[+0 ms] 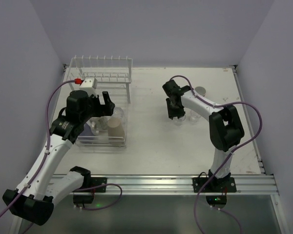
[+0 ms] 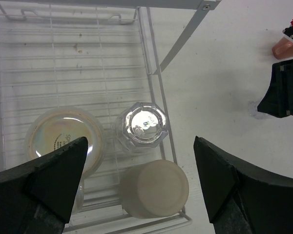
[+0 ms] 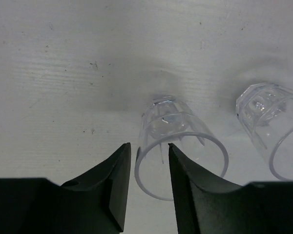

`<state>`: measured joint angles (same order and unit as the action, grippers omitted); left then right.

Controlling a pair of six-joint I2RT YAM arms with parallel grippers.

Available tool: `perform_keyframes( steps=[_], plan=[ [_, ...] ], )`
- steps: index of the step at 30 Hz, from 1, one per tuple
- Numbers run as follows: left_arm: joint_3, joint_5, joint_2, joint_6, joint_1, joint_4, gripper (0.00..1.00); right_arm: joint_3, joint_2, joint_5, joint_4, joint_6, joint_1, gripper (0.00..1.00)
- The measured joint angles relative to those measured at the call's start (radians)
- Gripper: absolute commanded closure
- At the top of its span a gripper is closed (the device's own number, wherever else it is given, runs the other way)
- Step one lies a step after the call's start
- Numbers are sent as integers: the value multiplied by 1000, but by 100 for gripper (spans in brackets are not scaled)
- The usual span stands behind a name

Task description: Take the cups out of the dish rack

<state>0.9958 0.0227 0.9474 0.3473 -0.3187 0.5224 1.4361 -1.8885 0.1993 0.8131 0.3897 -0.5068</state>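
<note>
The white wire dish rack [image 1: 124, 85] stands at the left, with its lower basket [image 2: 156, 92] under my left gripper. In the basket, bottom up, are a tan tumbler [image 2: 154, 187], a clear glass [image 2: 144, 126] and a pale cup [image 2: 63, 139]. My left gripper [image 2: 140, 146] hangs wide open and empty above them [image 1: 105, 105]. My right gripper [image 3: 149, 148] is low over the table [image 1: 175, 116]. Its narrowly open jaws straddle the left wall of an upright clear glass [image 3: 180, 141] that stands on the table. A second clear glass [image 3: 273, 122] stands just to its right.
A small greyish cup [image 1: 200, 90] stands on the table behind the right arm. A salmon-pink object [image 2: 284, 47] shows at the right edge of the left wrist view. The rack's raised shelf [image 1: 102, 73] with prongs is behind the left gripper.
</note>
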Motion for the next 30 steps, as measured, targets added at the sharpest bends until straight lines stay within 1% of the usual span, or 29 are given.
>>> perform_keyframes(
  steps=[2,3,5,6,9,13,22,26,30],
  plan=[
    [-3,0,-8,0,-3,8,7,0,-3,20,1,-3,0,56],
    [-5,-1,-10,0,-5,14,7,0,-3,24,2,-5,0,53],
    [-9,0,-10,0,-6,24,7,0,2,28,2,-5,0,41],
    [-12,-1,-10,0,-8,27,7,0,5,29,5,-6,0,29],
    [-19,-1,-11,1,-23,41,9,0,27,32,15,-11,-4,22],
    [-41,0,-11,6,-59,50,10,0,123,40,37,-10,-9,20],
    [-83,35,-10,45,-156,71,11,11,460,47,69,-10,-10,19],
    [-111,54,-10,68,-171,71,11,11,564,51,92,-13,-10,19],
    [-148,68,-9,89,-190,71,11,2,633,56,104,-14,-10,19]
  ],
)
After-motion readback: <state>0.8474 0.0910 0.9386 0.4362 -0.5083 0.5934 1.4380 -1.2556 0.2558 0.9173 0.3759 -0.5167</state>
